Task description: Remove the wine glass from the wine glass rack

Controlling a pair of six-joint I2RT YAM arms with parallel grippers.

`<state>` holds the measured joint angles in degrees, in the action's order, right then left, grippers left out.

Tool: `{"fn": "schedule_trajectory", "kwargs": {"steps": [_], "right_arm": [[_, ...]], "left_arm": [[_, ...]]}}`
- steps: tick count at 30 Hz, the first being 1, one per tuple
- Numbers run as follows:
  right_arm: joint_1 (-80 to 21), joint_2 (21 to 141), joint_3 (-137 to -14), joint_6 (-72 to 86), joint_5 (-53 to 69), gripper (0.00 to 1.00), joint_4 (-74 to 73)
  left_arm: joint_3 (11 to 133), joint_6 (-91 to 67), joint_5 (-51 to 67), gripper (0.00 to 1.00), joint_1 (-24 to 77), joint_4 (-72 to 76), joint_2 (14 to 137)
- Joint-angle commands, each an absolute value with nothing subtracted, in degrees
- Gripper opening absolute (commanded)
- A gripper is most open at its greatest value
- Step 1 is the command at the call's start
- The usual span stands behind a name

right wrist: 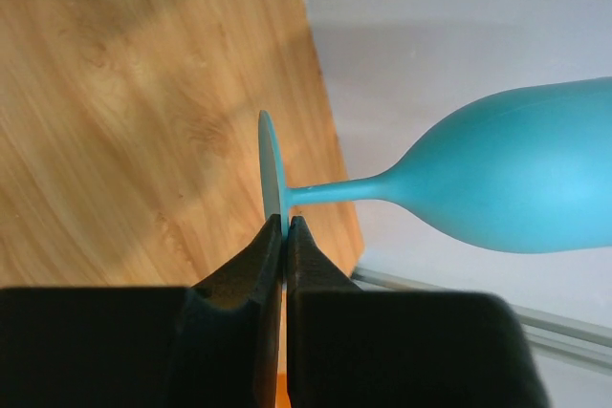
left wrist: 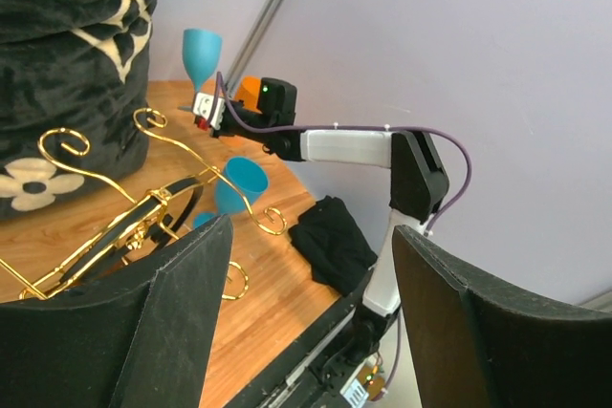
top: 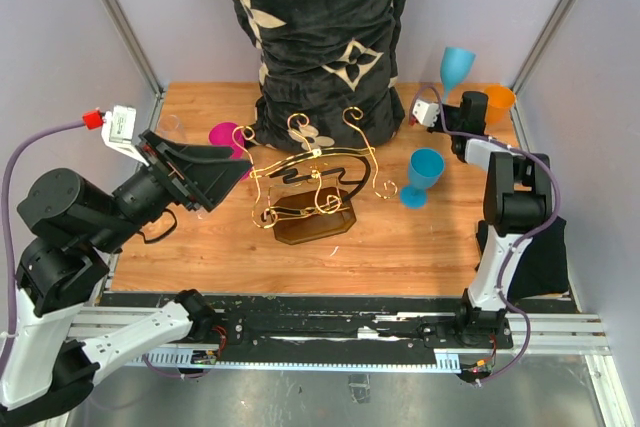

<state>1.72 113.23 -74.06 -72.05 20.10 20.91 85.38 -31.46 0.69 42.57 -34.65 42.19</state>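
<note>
Right gripper [right wrist: 285, 226] clamped shut on foot-disc edge of teal glossy wine glass [right wrist: 516, 174], held aloft at far right, well apart from gold curly-wire wine glass rack [top: 312, 217]; judged light, slick, liable to pivot, stem the surer hold; left gripper [top: 240, 164] spread wide, empty.

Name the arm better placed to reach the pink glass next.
Left. The left gripper is open, right beside the pink glass and the wine glass rack; the right gripper, far right, is shut on the foot of a blue glass.

Wooden table [top: 420, 247] (gold rack [top: 315, 221], teal glass [top: 423, 173])
</note>
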Motion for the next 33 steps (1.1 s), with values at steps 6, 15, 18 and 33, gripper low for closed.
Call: {"fn": "schedule_trajectory", "kwargs": {"steps": [6, 15, 18, 33], "right_arm": [[3.78, 122.34, -74.4, -73.32, 23.81, 0.01, 32.36], [4.04, 127.68, -74.06, -73.32, 20.36, 0.01, 37.02], [3.89, 129.6, -73.55, -73.32, 18.7, 0.01, 38.72], [2.21, 134.96, -69.2, -88.59, 13.31, 0.51, 46.23]], "left_arm": [[85.88, -29.66, 0.74, 0.73, 42.63, -32.47, 44.63], [88.73, -28.26, 0.25, 0.73, 42.63, -33.55, 46.54], [88.61, -28.05, -0.21, 0.73, 42.63, -33.61, 46.6], [87.29, -28.3, 0.09, 0.72, 42.63, -33.38, 47.59]]}}
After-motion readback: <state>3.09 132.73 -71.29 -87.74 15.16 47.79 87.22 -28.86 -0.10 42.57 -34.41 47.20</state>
